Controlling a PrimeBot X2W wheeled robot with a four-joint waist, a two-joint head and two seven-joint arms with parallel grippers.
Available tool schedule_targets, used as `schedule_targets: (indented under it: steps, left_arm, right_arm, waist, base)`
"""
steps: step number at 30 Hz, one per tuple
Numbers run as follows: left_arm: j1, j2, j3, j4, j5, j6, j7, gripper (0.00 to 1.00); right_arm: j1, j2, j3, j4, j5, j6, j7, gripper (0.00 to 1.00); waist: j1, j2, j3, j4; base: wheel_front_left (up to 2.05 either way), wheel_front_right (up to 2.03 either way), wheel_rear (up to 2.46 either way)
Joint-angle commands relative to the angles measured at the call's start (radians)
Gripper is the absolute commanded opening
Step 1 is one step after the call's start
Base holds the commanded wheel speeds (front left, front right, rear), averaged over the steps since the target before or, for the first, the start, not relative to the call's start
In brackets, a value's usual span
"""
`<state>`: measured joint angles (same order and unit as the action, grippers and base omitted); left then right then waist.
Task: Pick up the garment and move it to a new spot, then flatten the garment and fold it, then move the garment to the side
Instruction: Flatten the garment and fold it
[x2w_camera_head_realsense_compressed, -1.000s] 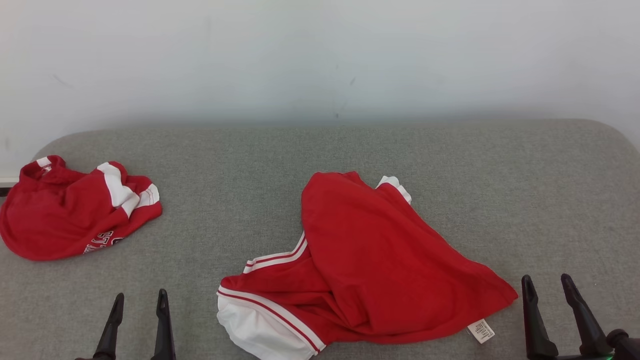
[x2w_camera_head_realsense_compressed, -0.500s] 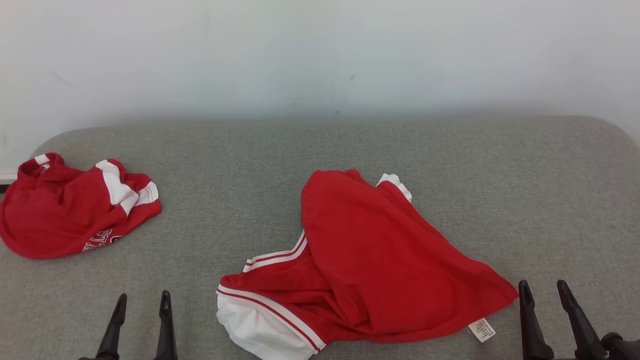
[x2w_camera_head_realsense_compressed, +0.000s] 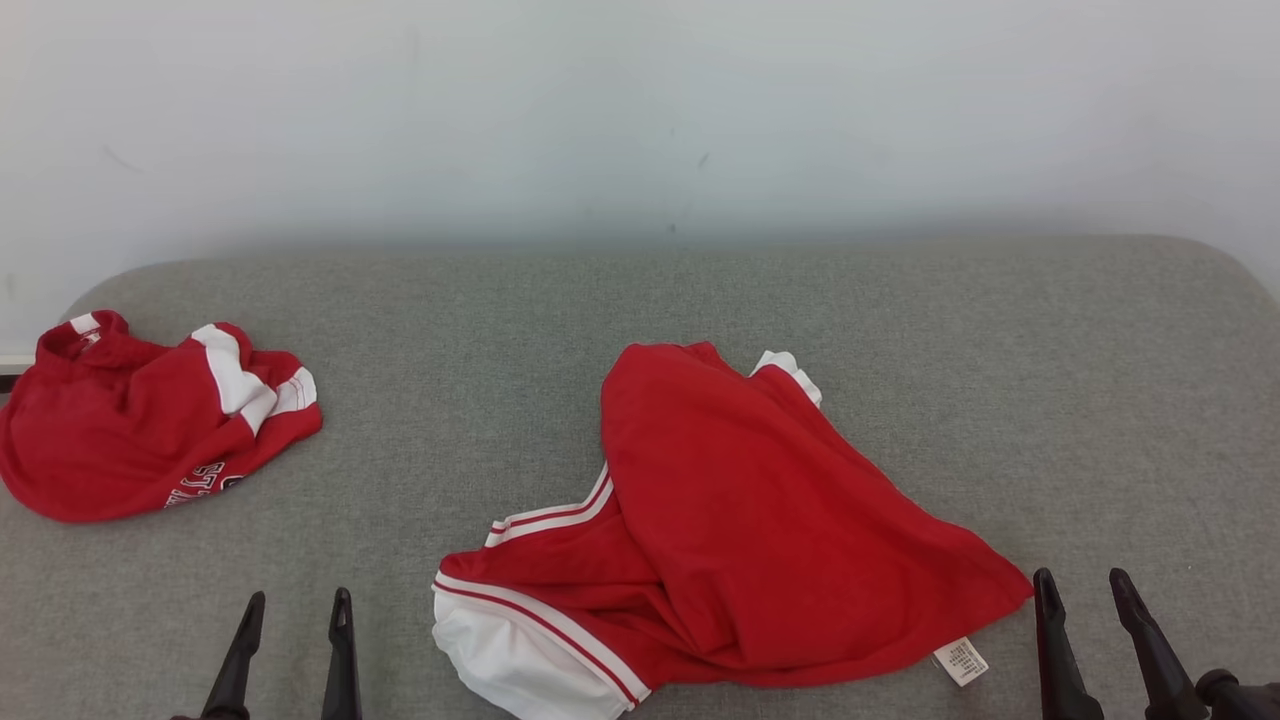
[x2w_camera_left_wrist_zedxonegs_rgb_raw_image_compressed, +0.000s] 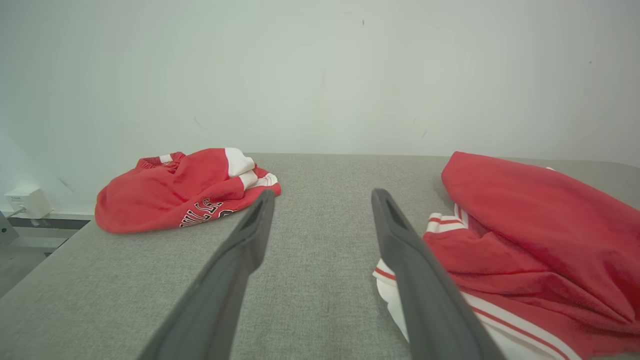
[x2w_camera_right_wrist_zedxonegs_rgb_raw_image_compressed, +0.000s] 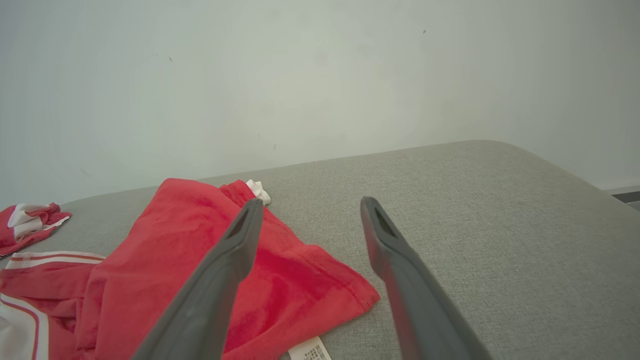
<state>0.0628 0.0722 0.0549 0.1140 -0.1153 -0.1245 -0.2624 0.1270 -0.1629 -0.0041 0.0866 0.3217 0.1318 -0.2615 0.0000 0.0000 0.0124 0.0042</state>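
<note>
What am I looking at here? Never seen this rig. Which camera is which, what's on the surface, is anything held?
It is a two-armed wheeled robot. The wide picture comes from its head camera, looking down at a grey fabric-covered surface; the two dark prongs at lower left are its left gripper, those at lower right its right gripper. The other two pictures come from cameras on each wrist, looking along that gripper's own fingers. A crumpled red garment with white striped trim lies in the middle, between the grippers. A second bunched red-and-white garment lies at the far left, apart from it. Both grippers are open and hold nothing.
</note>
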Motion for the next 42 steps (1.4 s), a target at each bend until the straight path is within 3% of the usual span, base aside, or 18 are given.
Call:
schedule_targets:
  steps: [1, 7, 13, 18, 24, 32, 38, 39, 40, 41, 42]
  left_arm:
    - [0.014, 0.007, -0.005, 0.006, 0.005, -0.005, -0.004, 1.0]
    - [-0.004, 0.023, -0.035, 0.02, 0.009, -0.007, -0.004, 1.0]
    - [-0.054, 0.086, -0.164, 0.097, 0.003, -0.006, 0.0, 1.0]
    - [-0.105, 0.165, -0.299, 0.2, -0.037, -0.005, 0.013, 1.0]
    - [-0.183, 0.219, -0.405, 0.304, -0.093, -0.005, 0.006, 1.0]
    - [-0.325, 0.264, -0.532, 0.422, -0.159, -0.005, 0.001, 1.0]
    - [-0.394, 0.273, -0.628, 0.551, -0.244, -0.005, 0.018, 1.0]
    - [-0.4, 0.268, -0.641, 0.563, -0.257, -0.005, 0.018, 0.84]
    - [-0.405, 0.265, -0.654, 0.573, -0.269, -0.005, 0.017, 0.2]
    - [-0.413, 0.264, -0.663, 0.58, -0.279, -0.005, 0.014, 0.0]
    - [-0.419, 0.263, -0.669, 0.587, -0.288, -0.005, 0.011, 0.0]
  right_arm:
    - [0.006, -0.005, 0.002, 0.006, 0.005, -0.002, -0.004, 1.0]
    - [-0.001, -0.021, -0.006, 0.036, 0.015, -0.002, -0.001, 1.0]
    - [-0.046, -0.075, 0.018, 0.112, 0.032, -0.002, 0.03, 1.0]
    - [-0.114, -0.136, 0.077, 0.221, 0.048, -0.002, 0.05, 1.0]
    - [-0.193, -0.175, 0.139, 0.361, 0.078, -0.002, 0.06, 1.0]
    - [-0.336, -0.199, 0.254, 0.534, 0.122, -0.002, 0.056, 1.0]
    - [-0.431, -0.18, 0.361, 0.661, 0.174, -0.002, 0.048, 1.0]
    - [-0.437, -0.18, 0.37, 0.674, 0.183, -0.002, 0.045, 0.71]
    - [-0.443, -0.182, 0.378, 0.685, 0.191, -0.002, 0.041, 0.1]
    - [-0.446, -0.184, 0.386, 0.694, 0.2, -0.002, 0.036, 0.0]
    - [-0.448, -0.185, 0.394, 0.702, 0.209, -0.002, 0.032, 0.0]
  waist:
    - [0.0, 0.0, -0.003, -0.002]
    - [0.0, 0.0, -0.002, 0.0]
    - [0.0, 0.0, 0.024, 0.0]
    - [0.0, 0.0, 0.051, -0.007]
    - [0.0, 0.0, 0.072, -0.006]
    - [0.0, 0.0, 0.114, -0.015]
    - [0.0, 0.0, 0.123, -0.022]
    - [0.0, 0.0, 0.122, -0.02]
    - [0.0, 0.0, 0.121, -0.019]
    - [0.0, 0.0, 0.12, -0.016]
    - [0.0, 0.0, 0.12, -0.014]
  base:
    - [0.0, 0.0, 0.0]
    - [0.0, 0.0, 0.0]
    - [0.0, 0.0, 0.0]
    - [0.0, 0.0, 0.0]
    - [0.0, 0.0, 0.0]
    - [0.0, 0.0, 0.0]
    - [0.0, 0.0, 0.0]
    - [0.0, 0.0, 0.0]
    - [0.0, 0.0, 0.0]
    - [0.0, 0.0, 0.0]
    - [0.0, 0.0, 0.0]
